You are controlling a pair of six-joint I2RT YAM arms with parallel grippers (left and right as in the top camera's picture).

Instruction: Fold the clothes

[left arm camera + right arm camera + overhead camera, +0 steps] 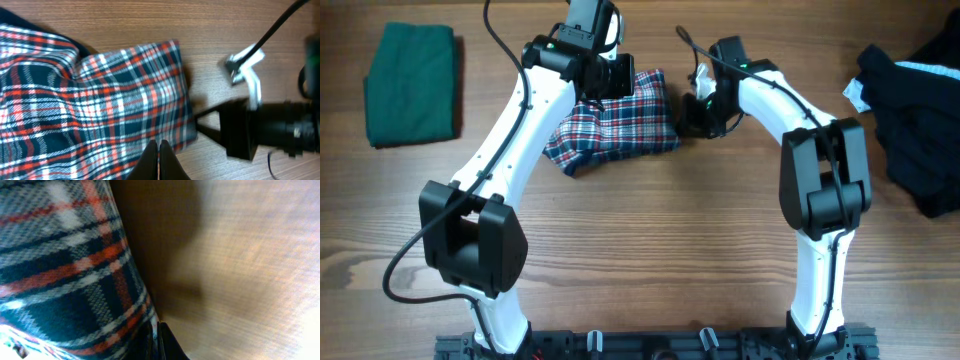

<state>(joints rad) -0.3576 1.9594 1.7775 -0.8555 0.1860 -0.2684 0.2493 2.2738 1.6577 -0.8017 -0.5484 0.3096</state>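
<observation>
The plaid dress (615, 125) lies bunched in a folded heap at the table's middle back; its red, white and navy checks show in the left part of the left wrist view (90, 100) and the right wrist view (65, 265). My left gripper (159, 150) is shut, its tips over the dress near the right hem, with no cloth seen between them. In the overhead view it sits at the heap's far edge (618, 80). My right gripper (154, 330) is shut at the dress's right edge, a thin strip of hem showing between its fingers (692, 118).
A folded dark-green garment (410, 85) lies at the far left. A heap of black clothes (920, 120) sits at the right edge. The right arm's black wrist and cable (260, 130) are close beside the dress. Bare wooden table (650, 260) lies in front.
</observation>
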